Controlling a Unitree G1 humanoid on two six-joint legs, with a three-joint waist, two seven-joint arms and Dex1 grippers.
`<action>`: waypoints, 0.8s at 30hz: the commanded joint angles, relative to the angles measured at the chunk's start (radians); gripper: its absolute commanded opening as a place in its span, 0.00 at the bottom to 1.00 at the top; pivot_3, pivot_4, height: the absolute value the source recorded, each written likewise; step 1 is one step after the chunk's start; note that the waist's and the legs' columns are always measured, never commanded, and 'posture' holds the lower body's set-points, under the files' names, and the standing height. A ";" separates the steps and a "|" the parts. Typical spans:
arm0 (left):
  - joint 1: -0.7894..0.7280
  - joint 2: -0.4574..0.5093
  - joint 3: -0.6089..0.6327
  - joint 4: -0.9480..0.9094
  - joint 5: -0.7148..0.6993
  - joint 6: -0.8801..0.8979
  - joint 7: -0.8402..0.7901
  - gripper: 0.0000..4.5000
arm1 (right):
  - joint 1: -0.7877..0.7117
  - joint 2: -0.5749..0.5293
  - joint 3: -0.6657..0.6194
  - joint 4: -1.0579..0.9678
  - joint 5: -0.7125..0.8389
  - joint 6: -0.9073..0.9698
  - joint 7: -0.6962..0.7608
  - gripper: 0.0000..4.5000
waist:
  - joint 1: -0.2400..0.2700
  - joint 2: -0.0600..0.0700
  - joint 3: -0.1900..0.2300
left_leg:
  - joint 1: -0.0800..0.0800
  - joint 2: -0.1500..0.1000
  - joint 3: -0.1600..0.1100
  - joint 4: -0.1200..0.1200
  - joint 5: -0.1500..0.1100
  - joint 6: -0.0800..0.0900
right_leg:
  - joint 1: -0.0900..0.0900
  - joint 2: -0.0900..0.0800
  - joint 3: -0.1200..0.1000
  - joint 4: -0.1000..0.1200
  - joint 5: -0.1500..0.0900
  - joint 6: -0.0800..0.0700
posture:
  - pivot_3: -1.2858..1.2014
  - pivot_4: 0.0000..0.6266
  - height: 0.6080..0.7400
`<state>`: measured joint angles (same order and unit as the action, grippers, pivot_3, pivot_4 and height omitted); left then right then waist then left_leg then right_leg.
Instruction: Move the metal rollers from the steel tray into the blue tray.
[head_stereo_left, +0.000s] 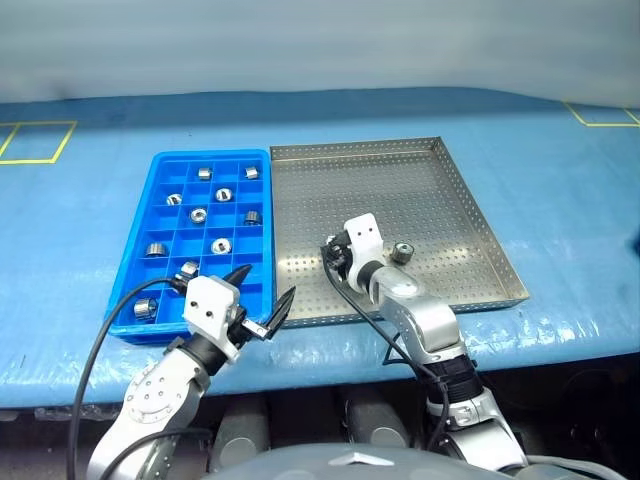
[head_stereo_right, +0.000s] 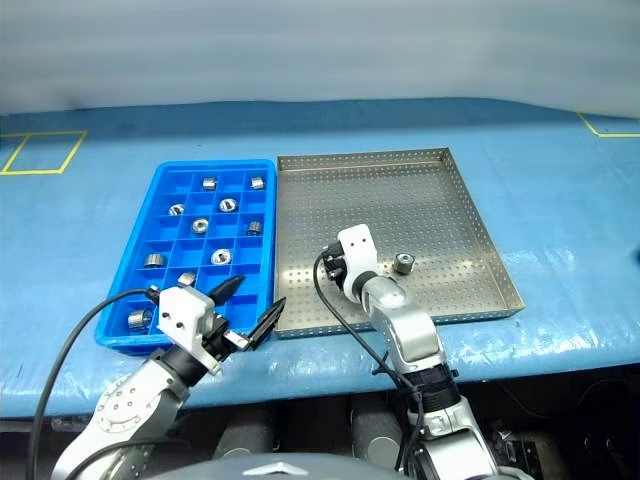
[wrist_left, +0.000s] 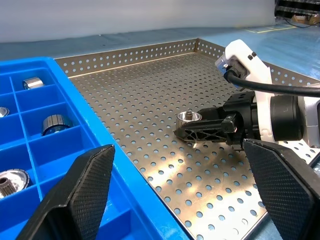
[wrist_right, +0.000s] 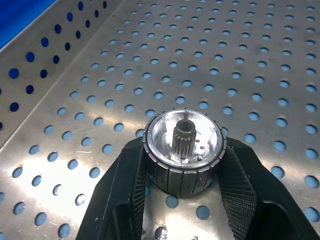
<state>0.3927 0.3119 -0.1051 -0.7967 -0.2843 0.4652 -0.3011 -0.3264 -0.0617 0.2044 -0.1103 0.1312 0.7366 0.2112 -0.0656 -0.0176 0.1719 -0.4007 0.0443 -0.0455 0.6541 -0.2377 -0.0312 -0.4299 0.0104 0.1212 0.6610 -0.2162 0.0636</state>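
The blue-covered desk (head_stereo_left: 560, 180) carries the steel tray (head_stereo_left: 450, 190), under the right hand (wrist_right: 182, 200), with the blue tray (head_stereo_left: 160, 175) touching it on that hand's left. The left hand (head_stereo_left: 262, 300) hovers wide open and empty at the blue tray's near corner. Ten metal rollers (head_stereo_left: 222, 245) already sit in compartments; another roller (head_stereo_left: 403, 253) lies loose just right of the right hand. That hand is closed on a ribbed roller (wrist_right: 182, 145) resting on the perforated floor. It looks centred between the fingers (wrist_right: 122, 200), so lift straight up, clear the rims, then carry it leftward to an empty compartment.
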 joint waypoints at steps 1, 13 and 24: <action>0.024 -0.010 0.013 -0.056 0.016 -0.041 0.024 1.00 | -0.105 0.019 0.026 -0.106 0.022 0.031 0.035 0.38 | 0.003 0.000 0.000 | 0.000 0.000 0.000 0.000 0.000 0.000 | 0.000 0.000 0.000 0.000 0.000 0.000 | 0.58 0.24 1.00; 0.179 -0.047 0.058 -0.116 0.060 -0.109 0.099 1.00 | -0.325 0.046 0.209 -0.001 0.003 0.131 0.157 0.38 | 0.070 0.000 0.000 | 0.000 0.000 -0.002 -0.006 0.000 0.000 | -0.001 0.000 -0.002 -0.002 -0.002 -0.004 | 0.64 0.24 1.00; 0.240 -0.070 0.033 -0.136 0.082 -0.137 0.125 1.00 | -0.327 -0.009 0.307 0.038 -0.029 0.208 0.217 0.38 | 0.115 0.000 0.000 | 0.000 0.000 0.000 -0.006 0.000 0.000 | -0.002 -0.001 -0.002 -0.002 -0.003 -0.004 | 0.65 0.24 1.00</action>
<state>0.6300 0.2463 -0.0644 -0.8762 -0.2068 0.3548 -0.1759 -0.6439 -0.0663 0.5133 -0.0464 0.1141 0.9297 0.4227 0.0491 -0.0175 0.1721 -0.4009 0.0443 -0.0459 0.6480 -0.2378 -0.0314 -0.4323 0.0096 0.1192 0.6585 -0.2194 0.0594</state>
